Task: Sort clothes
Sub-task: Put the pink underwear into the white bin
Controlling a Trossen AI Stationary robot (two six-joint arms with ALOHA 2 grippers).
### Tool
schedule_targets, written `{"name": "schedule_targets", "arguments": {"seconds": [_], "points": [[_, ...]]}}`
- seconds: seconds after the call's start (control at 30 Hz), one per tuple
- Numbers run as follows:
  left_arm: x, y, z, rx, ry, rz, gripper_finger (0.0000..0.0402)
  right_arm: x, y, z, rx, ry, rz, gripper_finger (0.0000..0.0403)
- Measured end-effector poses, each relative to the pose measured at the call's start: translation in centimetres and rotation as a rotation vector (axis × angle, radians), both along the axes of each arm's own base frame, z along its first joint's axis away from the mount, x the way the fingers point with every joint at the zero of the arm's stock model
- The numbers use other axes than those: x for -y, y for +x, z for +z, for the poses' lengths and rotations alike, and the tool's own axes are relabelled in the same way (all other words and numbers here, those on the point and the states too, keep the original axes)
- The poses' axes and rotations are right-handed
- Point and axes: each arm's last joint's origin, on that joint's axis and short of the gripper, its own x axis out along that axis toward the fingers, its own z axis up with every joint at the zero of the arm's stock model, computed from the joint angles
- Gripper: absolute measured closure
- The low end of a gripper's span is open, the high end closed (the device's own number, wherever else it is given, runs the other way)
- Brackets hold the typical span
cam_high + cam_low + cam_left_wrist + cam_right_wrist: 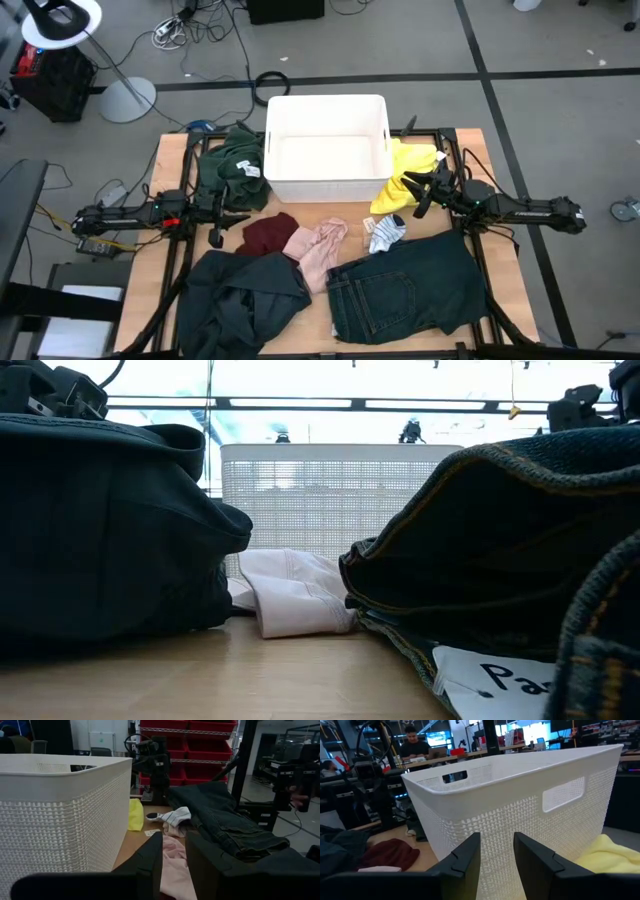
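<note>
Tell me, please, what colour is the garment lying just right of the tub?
Bright yellow; the yellow piece beside the white tub shows best in the high view.

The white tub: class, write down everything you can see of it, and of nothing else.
The white tub is a rectangular plastic basket with a smooth rim, finely perforated, woven-looking walls and cut-out handle slots near the top. It stands upright at the far middle of the table and looks empty from above. A green top lies against its left side and a yellow piece against its right. Neither gripper touches it.
</note>
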Motion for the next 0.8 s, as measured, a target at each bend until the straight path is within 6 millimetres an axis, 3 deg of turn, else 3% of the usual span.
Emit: {"name": "schedule_targets", "arguments": {"seconds": [0.3,0.47,0.8], "points": [[0.00,0.00,0.00,0.000,0.000,0.000,0.0312,0.08,-0.04,-0.08,-0.073,-0.101,-0.032,0.0284],[0.00,0.00,0.00,0.000,0.000,0.000,0.0312,0.09,-0.05,-0.07,-0.027,-0.029,-0.035,0.0284],[0.00,0.00,0.01,0.001,0.000,0.001,0.0312,0.11,-0.15,0.24,-0.072,-0.070,-0.045,0.0288]]}}
